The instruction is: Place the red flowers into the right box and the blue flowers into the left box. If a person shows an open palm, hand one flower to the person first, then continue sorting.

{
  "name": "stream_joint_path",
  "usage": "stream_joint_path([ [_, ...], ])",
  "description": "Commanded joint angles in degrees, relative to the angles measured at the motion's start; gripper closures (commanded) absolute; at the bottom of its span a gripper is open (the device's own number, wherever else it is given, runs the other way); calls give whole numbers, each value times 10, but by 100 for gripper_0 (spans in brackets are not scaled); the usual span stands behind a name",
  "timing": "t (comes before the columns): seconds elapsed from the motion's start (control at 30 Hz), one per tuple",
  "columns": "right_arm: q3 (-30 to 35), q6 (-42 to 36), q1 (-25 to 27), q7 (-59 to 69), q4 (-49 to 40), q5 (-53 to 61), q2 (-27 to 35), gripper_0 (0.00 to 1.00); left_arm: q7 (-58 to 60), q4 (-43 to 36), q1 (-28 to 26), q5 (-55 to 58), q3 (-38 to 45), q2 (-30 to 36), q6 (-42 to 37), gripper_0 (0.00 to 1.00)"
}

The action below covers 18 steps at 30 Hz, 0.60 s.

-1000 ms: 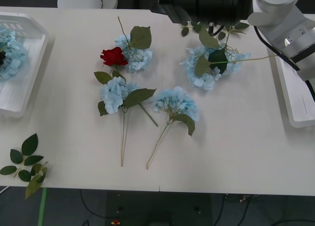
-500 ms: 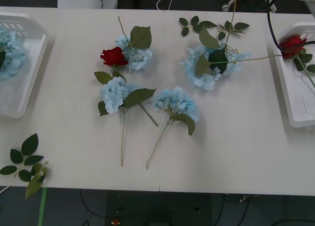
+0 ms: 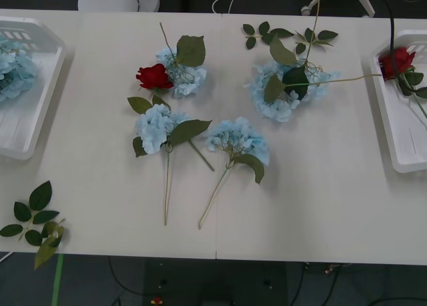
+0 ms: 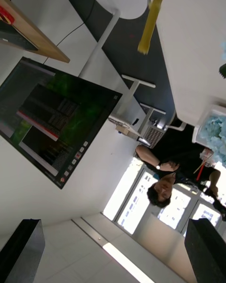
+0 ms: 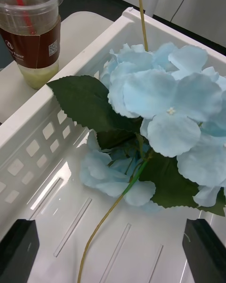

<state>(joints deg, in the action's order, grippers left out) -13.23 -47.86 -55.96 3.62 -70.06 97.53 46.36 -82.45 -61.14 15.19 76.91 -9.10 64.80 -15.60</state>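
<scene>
One red flower lies on the table beside a blue flower. Another red flower rests in the right box. More blue flowers lie mid-table. The left box holds blue flowers. In the left wrist view my left gripper is open just above that box, over the blue flowers inside. My right gripper is open, holds nothing and is raised, pointing out into the room.
A green leaf sprig lies at the front left corner and another at the back. A plastic cup with a drink stands just outside the left box. A wide bare strip runs along the table's front.
My right arm has pulled back out of the front view, uncovering the right box with a red flower now lying in it. The flowers on the table have not moved.
</scene>
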Motion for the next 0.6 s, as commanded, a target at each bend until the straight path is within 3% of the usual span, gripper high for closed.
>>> stream_joint_path([
  [0.03, 3, -37, -8, 85, 20, -22, 36, 12, -4, -42, -8, 12, 16, 52, 10, 0],
  [0.2, 4, -82, -7, 89, 57, -19, 48, 12, 2, -173, -134, 24, 107, 64, -6, 0],
  [0.37, 4, -124, -8, 82, 99, -19, 55, 13, 10, -344, -272, 34, 247, 38, -116, 0],
  [0.47, 4, -132, -8, 78, 125, -21, 46, 12, 14, -412, -301, 44, 328, -4, -240, 0],
  [0.6, 4, -132, -8, 70, 148, -44, 28, 12, 14, -464, -305, 33, 364, -49, -342, 0],
])
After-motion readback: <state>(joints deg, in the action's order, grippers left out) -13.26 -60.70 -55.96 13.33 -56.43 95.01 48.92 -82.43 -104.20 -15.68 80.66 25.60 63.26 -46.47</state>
